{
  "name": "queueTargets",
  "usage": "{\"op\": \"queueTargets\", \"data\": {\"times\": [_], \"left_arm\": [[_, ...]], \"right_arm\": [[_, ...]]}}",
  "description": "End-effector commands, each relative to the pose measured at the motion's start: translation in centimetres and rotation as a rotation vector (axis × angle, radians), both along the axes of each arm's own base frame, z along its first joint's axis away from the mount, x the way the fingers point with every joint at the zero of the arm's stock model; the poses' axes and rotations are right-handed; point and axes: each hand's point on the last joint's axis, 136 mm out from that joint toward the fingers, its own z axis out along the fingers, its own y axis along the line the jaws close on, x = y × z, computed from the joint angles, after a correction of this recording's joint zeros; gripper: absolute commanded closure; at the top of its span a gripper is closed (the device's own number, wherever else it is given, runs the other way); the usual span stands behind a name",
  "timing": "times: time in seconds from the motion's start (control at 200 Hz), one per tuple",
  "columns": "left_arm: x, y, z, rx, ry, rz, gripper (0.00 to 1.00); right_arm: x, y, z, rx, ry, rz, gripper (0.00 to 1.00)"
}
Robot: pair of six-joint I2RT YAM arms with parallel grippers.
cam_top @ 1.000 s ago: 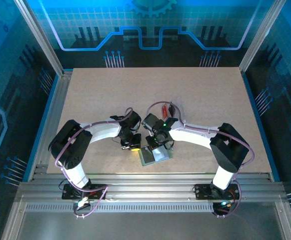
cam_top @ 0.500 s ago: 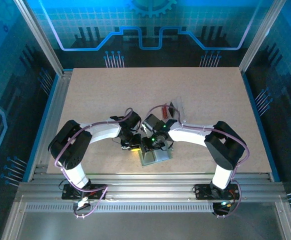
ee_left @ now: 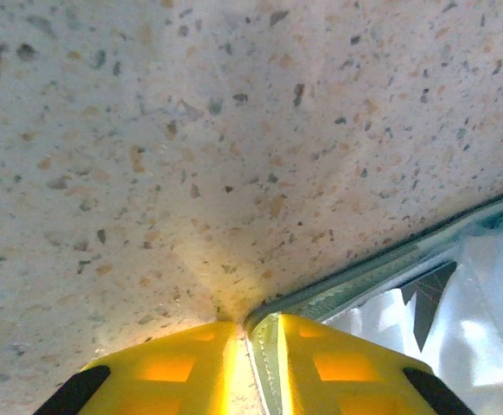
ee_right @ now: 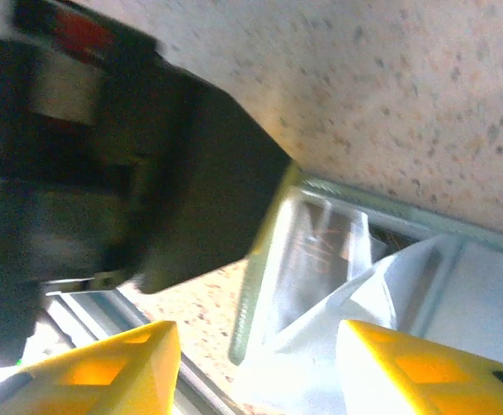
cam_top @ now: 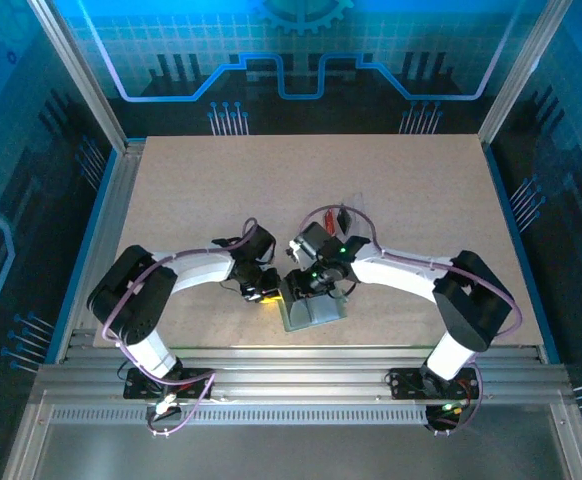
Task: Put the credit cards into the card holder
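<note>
The pale grey-green card holder (cam_top: 318, 314) lies near the table's front edge. My left gripper (cam_top: 267, 294) is opening at its left corner. In the left wrist view the holder's edge (ee_left: 266, 367) sits loose between the parted yellow fingers (ee_left: 178, 367). My right gripper (cam_top: 310, 287) hovers open over the holder's far side. In the blurred right wrist view, the holder's (ee_right: 273, 259) open flap lies between the spread yellow fingertips (ee_right: 407, 363). A dark wedge (ee_left: 429, 298) shows inside the holder; I cannot tell if it is the black card. A sliver of the red card (cam_top: 343, 214) shows behind the right wrist.
A clear crinkly pouch (cam_top: 354, 214) lies just behind the right arm, partly under its cable. The metal rail (cam_top: 301, 355) runs along the front edge right below the holder. The left arm's black wrist (ee_right: 130, 173) looms close to the right gripper.
The right gripper has stayed over the holder while its elbow swung out to the right. The left arm has shifted slightly left, letting go of the corner.
</note>
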Motion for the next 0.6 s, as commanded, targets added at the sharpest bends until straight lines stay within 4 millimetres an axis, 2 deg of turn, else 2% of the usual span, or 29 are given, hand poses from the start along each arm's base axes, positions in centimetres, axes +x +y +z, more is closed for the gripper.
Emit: {"op": "queueTargets", "data": {"times": [0.0,0.065,0.185,0.325,0.475,0.595], "left_arm": [[2.7,-2.9,1.3,-0.167,-0.133,-0.015,0.77],[2.7,-2.3,1.8,-0.166,-0.142,-0.013,0.75],[2.6,-1.0,2.5,-0.167,-0.154,0.008,0.72],[2.5,0.9,3.1,-0.150,-0.166,0.046,0.68],[2.7,2.7,4.0,-0.141,-0.191,0.085,0.65],[3.1,3.3,5.0,-0.137,-0.213,0.093,0.63]], "right_arm": [[0.5,0.1,2.4,0.051,-0.047,0.019,0.48],[0.5,-0.5,1.9,0.038,-0.040,0.009,0.48],[0.1,-1.1,1.0,0.017,-0.032,0.002,0.55],[-0.6,-1.0,-1.1,-0.042,-0.014,0.012,0.78],[-1.3,-0.2,-4.6,-0.117,0.017,0.034,0.80],[-0.9,0.5,-6.1,-0.127,0.031,0.046,0.79]]}}
